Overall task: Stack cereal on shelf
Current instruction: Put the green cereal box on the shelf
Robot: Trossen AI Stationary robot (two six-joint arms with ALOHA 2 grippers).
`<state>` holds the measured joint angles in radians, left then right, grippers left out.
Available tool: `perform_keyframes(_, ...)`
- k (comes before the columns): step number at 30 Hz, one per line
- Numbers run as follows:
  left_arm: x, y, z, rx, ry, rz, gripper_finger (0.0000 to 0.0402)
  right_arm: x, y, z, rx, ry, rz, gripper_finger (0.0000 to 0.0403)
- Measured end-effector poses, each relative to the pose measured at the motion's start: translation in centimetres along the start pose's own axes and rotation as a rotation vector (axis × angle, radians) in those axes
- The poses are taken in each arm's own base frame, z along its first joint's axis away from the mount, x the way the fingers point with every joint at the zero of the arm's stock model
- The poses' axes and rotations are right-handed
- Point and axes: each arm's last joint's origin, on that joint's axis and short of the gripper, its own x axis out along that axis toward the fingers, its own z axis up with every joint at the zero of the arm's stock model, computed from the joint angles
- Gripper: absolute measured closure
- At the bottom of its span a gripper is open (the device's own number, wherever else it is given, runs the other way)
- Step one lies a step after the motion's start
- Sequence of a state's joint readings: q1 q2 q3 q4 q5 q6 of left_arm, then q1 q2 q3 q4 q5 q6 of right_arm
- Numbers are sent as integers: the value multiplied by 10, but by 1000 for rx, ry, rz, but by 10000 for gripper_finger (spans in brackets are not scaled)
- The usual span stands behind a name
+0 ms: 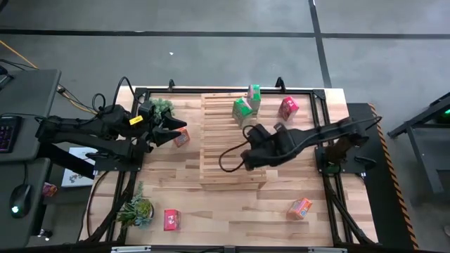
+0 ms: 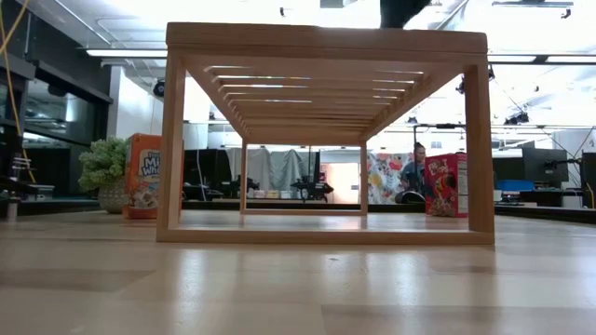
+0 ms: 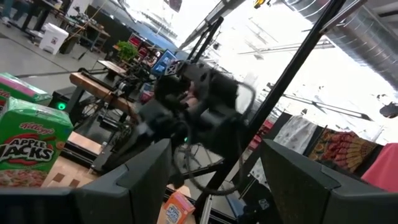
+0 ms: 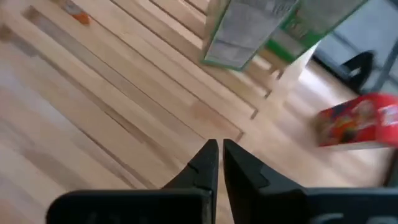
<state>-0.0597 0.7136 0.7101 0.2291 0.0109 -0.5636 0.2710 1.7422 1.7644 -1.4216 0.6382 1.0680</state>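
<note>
The pale slatted shelf (image 1: 232, 144) stands mid-table, also seen in the low view (image 2: 326, 140). Two green cereal boxes (image 1: 242, 107) (image 1: 254, 93) stand on the shelf's top at its far end. My right gripper (image 1: 256, 129) (image 4: 220, 149) hovers shut over the slats just short of them, holding nothing. My left gripper (image 1: 177, 128) (image 3: 214, 162) is open, raised left of the shelf above an orange box (image 1: 182, 138) (image 3: 176, 211). This orange box (image 2: 142, 175) stands upright on the table. A red box (image 1: 287, 107) (image 4: 360, 121) stands right of the shelf's far end.
A red box (image 1: 171, 220) lies near the front left, an orange box (image 1: 300, 208) near the front right. Potted plants sit at the far left (image 1: 160, 107) and near left (image 1: 137, 209). A black frame (image 1: 320, 91) rims the table. A person (image 2: 414, 167) shows in the room beyond.
</note>
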Motion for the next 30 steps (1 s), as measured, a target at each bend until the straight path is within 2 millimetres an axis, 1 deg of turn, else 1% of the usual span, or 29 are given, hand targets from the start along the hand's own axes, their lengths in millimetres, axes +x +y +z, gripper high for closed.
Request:
perform_keyframes(2, 0, 0, 0, 0, 0, 0, 163, 14, -2, -2, 78, -36, 51, 384)
perform_keyframes(5, 0, 0, 0, 0, 0, 0, 163, 36, -9, 1, 164, -92, 71, 399)
perform_keyframes(8, 0, 0, 0, 0, 0, 0, 163, 48, -22, 11, 280, -150, 45, 398)
perform_keyframes(10, 0, 0, 0, 0, 0, 0, 163, 54, -26, 17, 306, -171, 25, 401)
perform_keyframes(13, 0, 0, 0, 0, 0, 1, 163, 59, -25, 26, 304, -195, 54, 402)
perform_keyframes(16, 0, 0, 0, 0, 0, 0, 163, 59, -22, 29, 282, -195, 90, 402)
perform_keyframes(20, 0, 0, 0, 0, 0, 0, 163, 62, -23, 33, 299, -212, 84, 402)
perform_keyframes(30, 0, 0, 0, 0, -2, 4, 163, 73, -35, 47, 343, -211, 69, 403)
